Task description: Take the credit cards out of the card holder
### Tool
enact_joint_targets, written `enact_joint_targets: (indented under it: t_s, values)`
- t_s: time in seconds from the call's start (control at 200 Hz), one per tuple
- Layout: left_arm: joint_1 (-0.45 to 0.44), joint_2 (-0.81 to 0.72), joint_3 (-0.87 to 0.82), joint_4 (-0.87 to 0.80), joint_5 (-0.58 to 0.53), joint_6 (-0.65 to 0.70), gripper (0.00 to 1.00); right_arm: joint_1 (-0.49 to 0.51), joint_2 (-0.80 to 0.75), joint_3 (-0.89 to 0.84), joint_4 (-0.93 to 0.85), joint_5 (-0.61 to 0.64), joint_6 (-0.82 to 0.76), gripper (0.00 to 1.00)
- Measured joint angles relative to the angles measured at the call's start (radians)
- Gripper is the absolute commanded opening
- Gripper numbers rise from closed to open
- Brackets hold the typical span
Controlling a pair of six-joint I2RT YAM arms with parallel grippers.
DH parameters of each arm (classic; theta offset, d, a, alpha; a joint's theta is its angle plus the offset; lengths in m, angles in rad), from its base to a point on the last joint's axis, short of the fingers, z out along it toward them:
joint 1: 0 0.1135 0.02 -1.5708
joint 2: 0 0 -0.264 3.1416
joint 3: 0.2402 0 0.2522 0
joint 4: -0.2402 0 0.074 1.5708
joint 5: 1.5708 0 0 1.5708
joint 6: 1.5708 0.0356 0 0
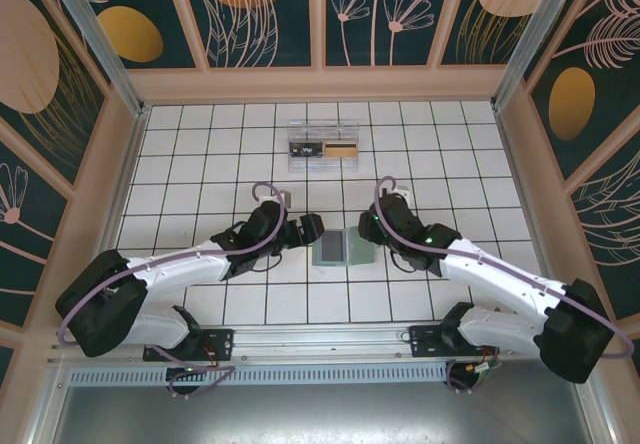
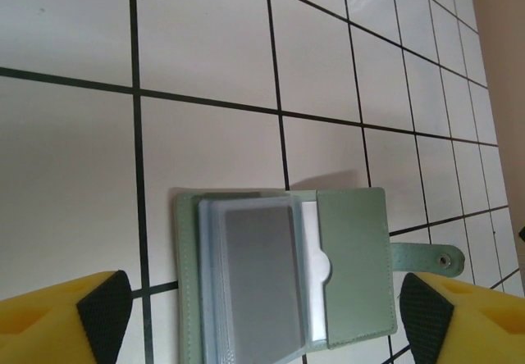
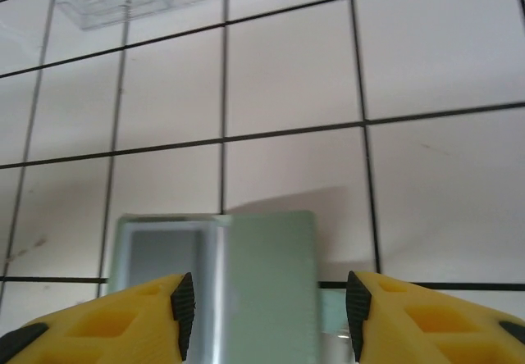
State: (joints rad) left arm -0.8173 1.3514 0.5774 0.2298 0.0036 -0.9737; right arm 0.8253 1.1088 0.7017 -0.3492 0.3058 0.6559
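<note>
Right jaws released astride card holder (image 3: 271,282) edge | left jaws released wide | clear box (image 1: 322,127) well apart

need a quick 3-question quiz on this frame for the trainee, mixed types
1. True or false: the card holder lies folded shut.
2. Where is the clear box? A) beyond the holder, at the far side B) nearer than the holder C) on top of the holder
3. Fill in: the box holds a black card and a ___ one.
Key: 1 false, it lies open. 2 A. 3 tan; the tan card sits beside the black one.
</note>
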Motion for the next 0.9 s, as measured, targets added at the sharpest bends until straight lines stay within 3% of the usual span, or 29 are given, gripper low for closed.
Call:
enact_joint_targets:
  t_s: [0.195, 0.27, 0.44, 0.535, 0.611, 0.896]
  values:
    - [0.000, 0.012, -0.027, 0.040, -0.003, -0.027, 0.85, 0.082, 0.124, 0.065, -0.015, 0.038, -0.007, 0.56]
    - [0.000, 0.025, -0.027, 0.053, -0.001, -0.034, 0.76, 0.093, 0.158, 0.073, -0.013, 0.032, -0.021, 0.54]
    - [0.000, 0.062, -0.030, 0.089, 0.024, -0.062, 0.57, 0.092, 0.223, 0.073, 0.019, -0.015, -0.038, 0.36]
    - [0.000, 0.085, -0.038, 0.134, 0.055, -0.074, 0.56, 0.077, 0.251, 0.060, 0.030, -0.027, -0.031, 0.31]
    - [0.000, 0.110, -0.038, 0.167, 0.079, -0.084, 0.52, 0.050, 0.253, 0.026, 0.038, -0.036, -0.025, 0.31]
    - [-0.002, 0.201, -0.038, 0.241, 0.154, -0.098, 0.54, -0.058, 0.207, -0.137, 0.087, -0.101, -0.021, 0.33]
